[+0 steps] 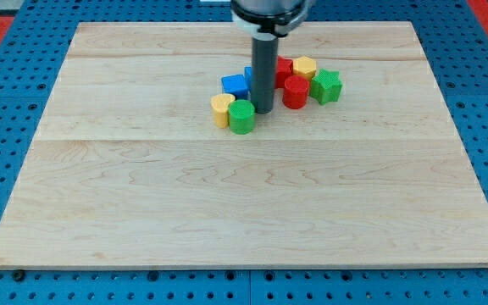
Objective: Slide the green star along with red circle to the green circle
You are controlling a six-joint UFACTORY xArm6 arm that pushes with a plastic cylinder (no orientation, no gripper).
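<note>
My tip (263, 111) is a bare rod holding nothing, between the green circle (241, 117) at 8 o'clock and the red circle (295, 92) at 2 o'clock. The green star (326, 86) touches the red circle's 3 o'clock side. The wooden board (244, 203) lies open toward 6 o'clock; no writing is legible.

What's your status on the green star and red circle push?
My tip down between green circle and red circle. Green star touching red circle's right side. Nothing between red and green circles but the tip.

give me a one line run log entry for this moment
my tip: between green circle and red circle | green star: right of red circle, touching | status: not yet at green circle
</note>
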